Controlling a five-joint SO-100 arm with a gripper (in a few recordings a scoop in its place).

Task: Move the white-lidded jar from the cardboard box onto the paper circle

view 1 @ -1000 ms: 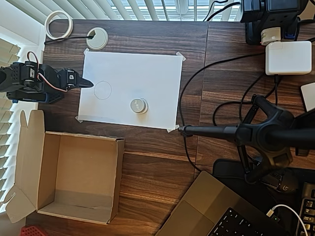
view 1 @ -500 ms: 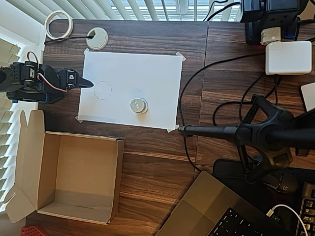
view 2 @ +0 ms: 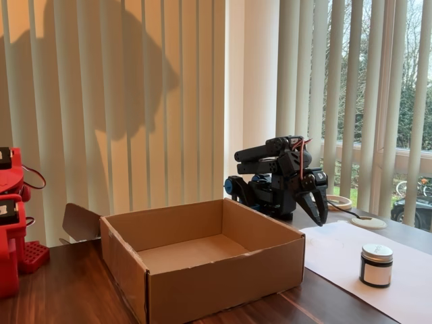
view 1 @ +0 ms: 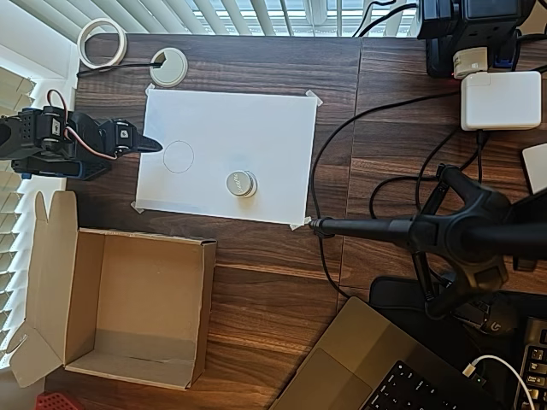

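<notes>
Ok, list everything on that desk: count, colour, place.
white-lidded jar: one, off-white lid, on the paper sheet, outside the box
cardboard box: one, brown, empty, lower left in the overhead view
paper sheet: one, white, taped down at centre
paper circle: one, pencil outline, left part of the sheet, empty
grommet ring: one, white, above the sheet
tape roll: one, white, top left corner
power adapter: one, white, upper right
laptop: one, dark grey, bottom edge
camera stand: one, black, right side
gripper: one, black, jaws closed, at the sheet's left edge
</notes>
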